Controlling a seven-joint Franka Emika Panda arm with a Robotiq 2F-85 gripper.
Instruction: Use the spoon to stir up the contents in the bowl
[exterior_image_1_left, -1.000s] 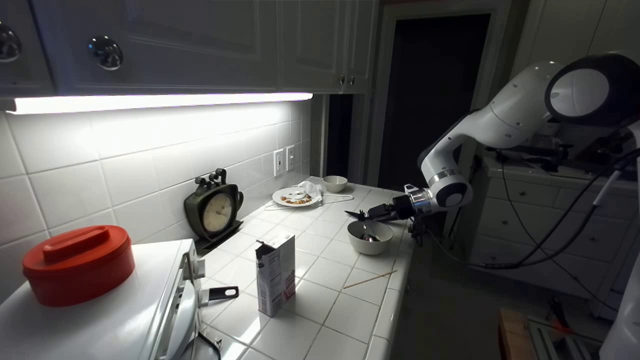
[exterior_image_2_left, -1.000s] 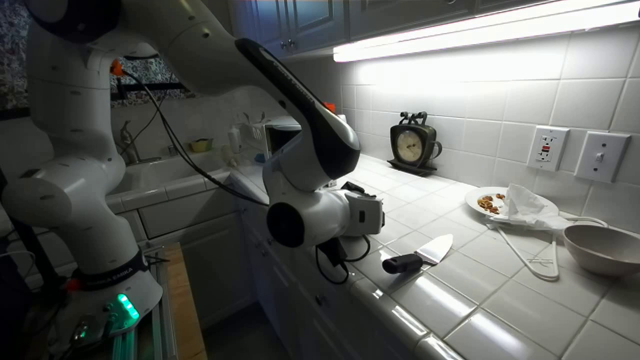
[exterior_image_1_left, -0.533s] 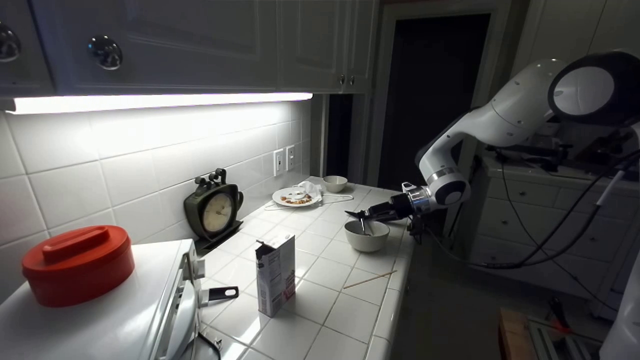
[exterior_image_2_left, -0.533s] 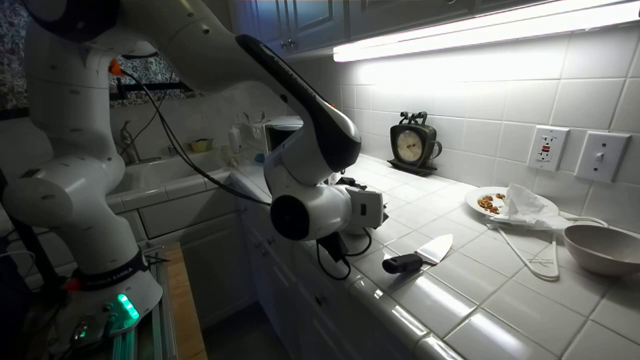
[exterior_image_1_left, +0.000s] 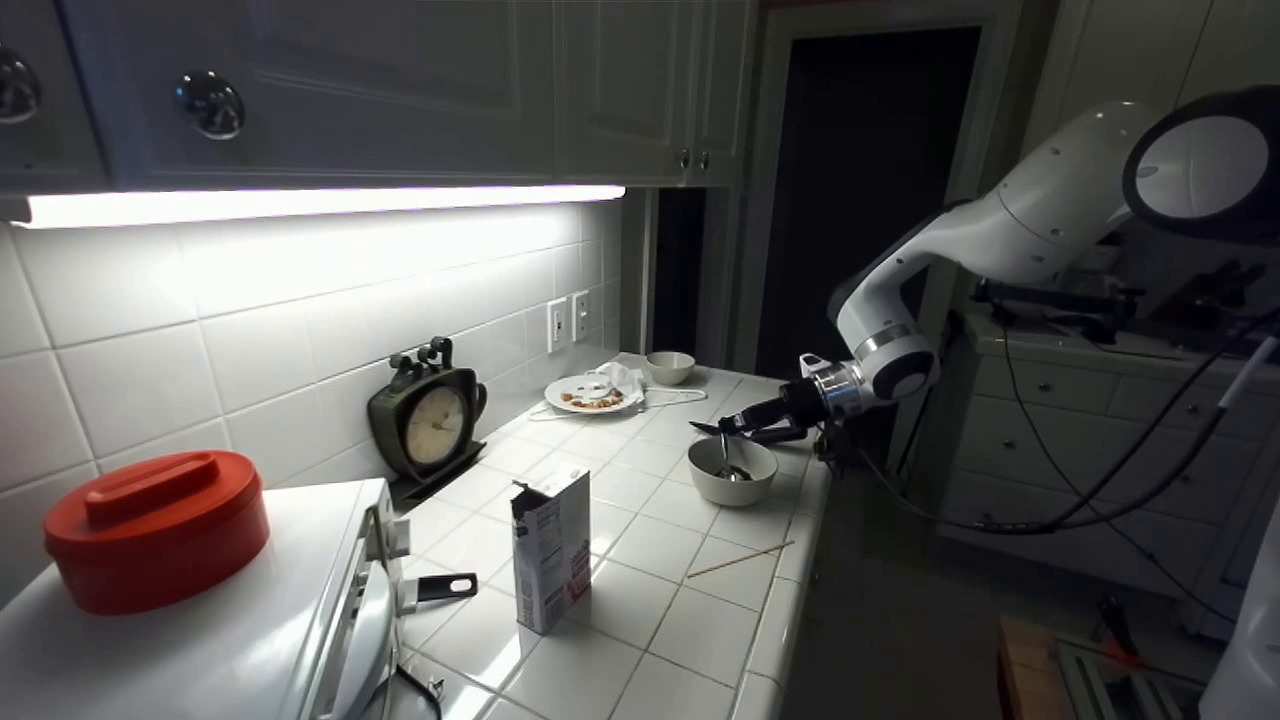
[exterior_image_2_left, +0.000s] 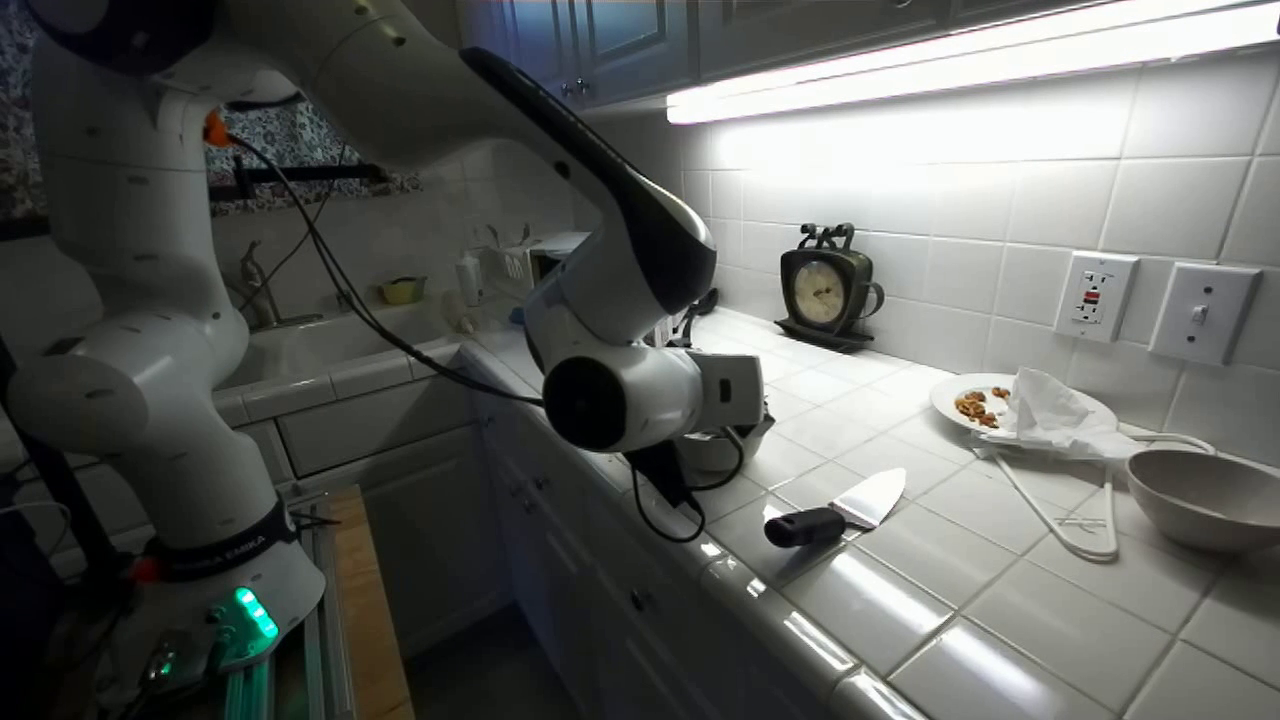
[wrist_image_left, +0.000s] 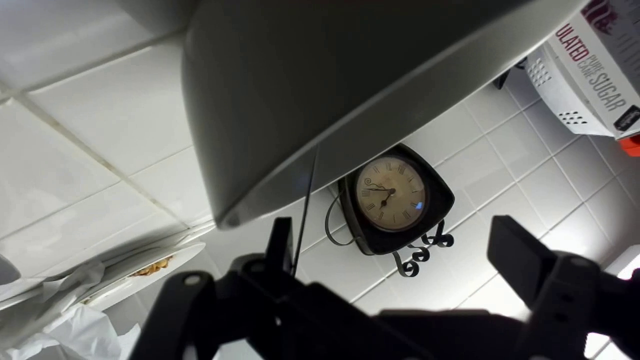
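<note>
Claw (wrist_image_left: 393, 240) spread wide, gripping nothing. Spoon (wrist_image_left: 306, 202) stands steeply, close beside one jaw, contact unclear, its end inside bowl (exterior_image_1_left: 735, 493) just below claw. Bowl presumably props spoon up, so claw can close on it and stir.

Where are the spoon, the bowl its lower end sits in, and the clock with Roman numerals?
Spoon (exterior_image_1_left: 725, 452): in an exterior view; the point lies on its handle.
Bowl (exterior_image_1_left: 735, 493): in an exterior view; on its outer wall.
Clock (wrist_image_left: 400, 202): in the wrist view; on its dial.
</note>
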